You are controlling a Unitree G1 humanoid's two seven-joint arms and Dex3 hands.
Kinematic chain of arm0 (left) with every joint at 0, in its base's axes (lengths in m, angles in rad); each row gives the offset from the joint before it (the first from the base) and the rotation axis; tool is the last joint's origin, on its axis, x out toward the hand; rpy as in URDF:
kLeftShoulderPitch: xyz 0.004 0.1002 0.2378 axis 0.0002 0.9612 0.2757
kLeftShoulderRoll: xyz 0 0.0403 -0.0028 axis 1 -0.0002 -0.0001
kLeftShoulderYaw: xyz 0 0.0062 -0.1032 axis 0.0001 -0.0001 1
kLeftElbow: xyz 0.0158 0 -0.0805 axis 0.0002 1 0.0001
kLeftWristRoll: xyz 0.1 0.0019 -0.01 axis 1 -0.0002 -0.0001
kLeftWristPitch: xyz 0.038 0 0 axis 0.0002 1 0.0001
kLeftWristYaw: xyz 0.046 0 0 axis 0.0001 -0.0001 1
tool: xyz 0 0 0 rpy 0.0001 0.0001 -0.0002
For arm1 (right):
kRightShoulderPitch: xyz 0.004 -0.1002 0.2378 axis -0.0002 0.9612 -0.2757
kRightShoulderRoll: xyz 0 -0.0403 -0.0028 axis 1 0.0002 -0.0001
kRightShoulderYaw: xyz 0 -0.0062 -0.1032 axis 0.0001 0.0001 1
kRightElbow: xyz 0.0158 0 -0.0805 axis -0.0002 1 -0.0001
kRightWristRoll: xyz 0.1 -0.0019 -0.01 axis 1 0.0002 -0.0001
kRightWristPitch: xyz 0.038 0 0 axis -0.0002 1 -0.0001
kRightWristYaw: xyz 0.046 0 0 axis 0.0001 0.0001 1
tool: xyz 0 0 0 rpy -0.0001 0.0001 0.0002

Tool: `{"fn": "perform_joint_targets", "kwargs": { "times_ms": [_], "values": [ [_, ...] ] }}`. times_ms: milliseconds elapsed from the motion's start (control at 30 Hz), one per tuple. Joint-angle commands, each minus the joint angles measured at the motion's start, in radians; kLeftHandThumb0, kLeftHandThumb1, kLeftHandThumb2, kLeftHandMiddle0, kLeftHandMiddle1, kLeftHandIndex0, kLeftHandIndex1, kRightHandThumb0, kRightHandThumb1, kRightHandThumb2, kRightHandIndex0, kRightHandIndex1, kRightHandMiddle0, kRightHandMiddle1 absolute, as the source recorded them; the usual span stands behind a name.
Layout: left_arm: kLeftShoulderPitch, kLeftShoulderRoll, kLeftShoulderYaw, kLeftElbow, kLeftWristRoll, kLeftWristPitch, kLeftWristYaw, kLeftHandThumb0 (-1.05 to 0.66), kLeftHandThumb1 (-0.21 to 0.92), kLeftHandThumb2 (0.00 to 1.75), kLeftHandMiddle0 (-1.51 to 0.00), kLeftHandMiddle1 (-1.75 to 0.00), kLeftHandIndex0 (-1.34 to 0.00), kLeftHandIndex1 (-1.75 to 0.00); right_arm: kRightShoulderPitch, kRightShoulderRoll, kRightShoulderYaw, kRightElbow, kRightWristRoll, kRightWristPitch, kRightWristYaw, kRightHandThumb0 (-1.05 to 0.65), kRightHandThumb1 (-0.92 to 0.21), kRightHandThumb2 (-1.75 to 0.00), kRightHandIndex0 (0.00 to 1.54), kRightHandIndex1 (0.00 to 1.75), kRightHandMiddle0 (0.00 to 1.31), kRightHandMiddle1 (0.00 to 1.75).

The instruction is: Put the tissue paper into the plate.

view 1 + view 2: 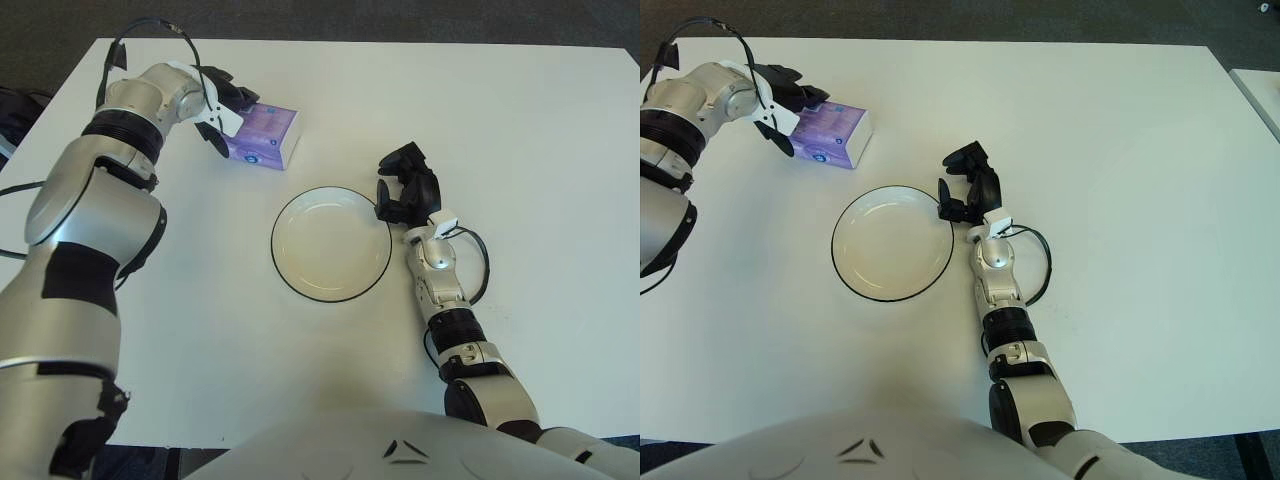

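One purple tissue pack [264,136] lies on the table [520,120], with my left hand [226,106] against its far-left end; I cannot tell if the fingers grip it. One plate [330,243] sits just left of my right hand [406,186], fingers curled, holding nothing.

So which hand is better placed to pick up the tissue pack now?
Left. The left hand is already at the tissue pack; the right hand sits beside the plate, well away from it.
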Motion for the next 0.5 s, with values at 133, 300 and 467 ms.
{"fn": "perform_joint_targets", "kwargs": {
  "times_ms": [133,300,467],
  "values": [
    [-0.011,-0.010,0.013,0.016,-0.044,-0.029,-0.050,-1.05,0.81,0.00,0.00,0.00,0.00,0.00,0.138,0.003,-0.010,0.086,0.022,0.014,0.007,-0.01,-0.41,-1.17,0.60,1.69,0.37,1.63],
    [-0.008,-0.011,0.011,0.016,-0.054,-0.037,-0.043,-1.05,0.81,0.01,0.00,0.00,0.00,0.00,0.137,0.002,-0.010,0.086,0.031,0.020,0.023,-0.01,-0.41,-1.17,0.61,1.68,0.36,1.64],
    [-0.001,-0.009,0.004,0.008,-0.047,-0.029,0.002,-1.05,0.82,0.01,0.00,0.00,0.00,0.00,0.140,0.003,-0.011,0.082,0.030,0.026,0.030,-0.01,-0.41,-1.17,0.61,1.68,0.36,1.64]
  ]
}}
